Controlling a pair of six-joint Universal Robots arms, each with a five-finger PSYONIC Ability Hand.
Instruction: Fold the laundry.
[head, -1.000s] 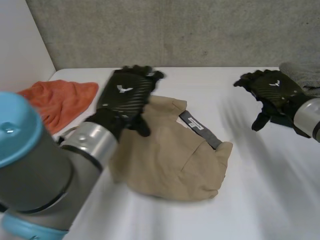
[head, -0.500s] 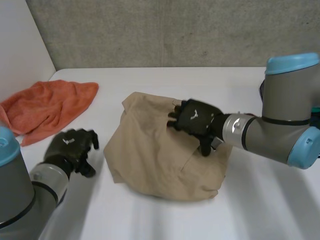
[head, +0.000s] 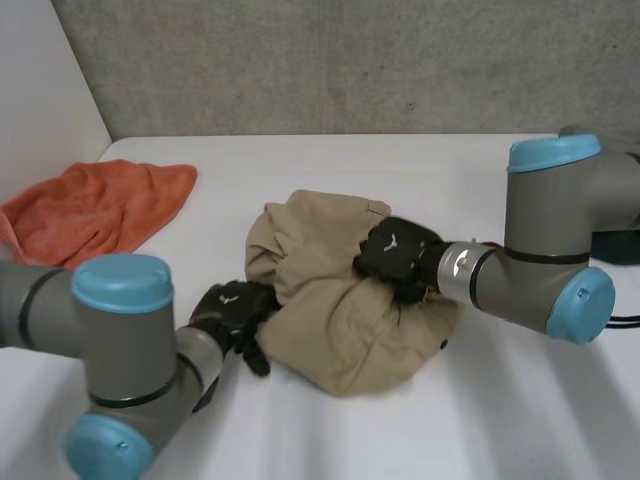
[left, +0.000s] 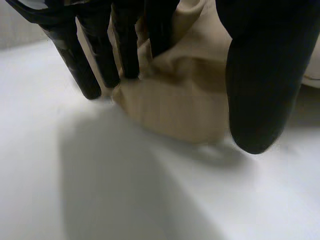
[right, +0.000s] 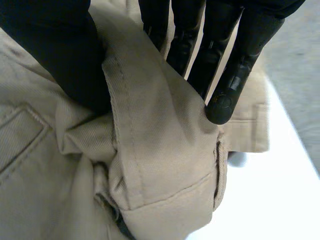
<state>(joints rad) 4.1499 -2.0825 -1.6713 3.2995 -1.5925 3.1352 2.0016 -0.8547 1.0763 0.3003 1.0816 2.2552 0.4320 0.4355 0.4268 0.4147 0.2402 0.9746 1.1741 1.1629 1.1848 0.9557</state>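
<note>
The tan trousers (head: 330, 320) are lying bunched between the hands: the right hand (head: 398, 255) is pinching a fold, while the left hand (head: 232, 308) is straddling their edge, fingers unclosed.

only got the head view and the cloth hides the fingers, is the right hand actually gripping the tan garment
Observer: Yes. In the right wrist view the right hand pinches a seamed fold of the tan garment between its thumb and fingers.
Operator: and the left hand, got hold of anything
Observer: Not that I can see. In the left wrist view the left hand has straight fingers, their tips at the garment's low edge on the table.
Operator: where's its thumb
Observer: Apart from the fingers, on the other side of a lump of the cloth's edge. That lump sits in the gap and does not look squeezed.
</note>
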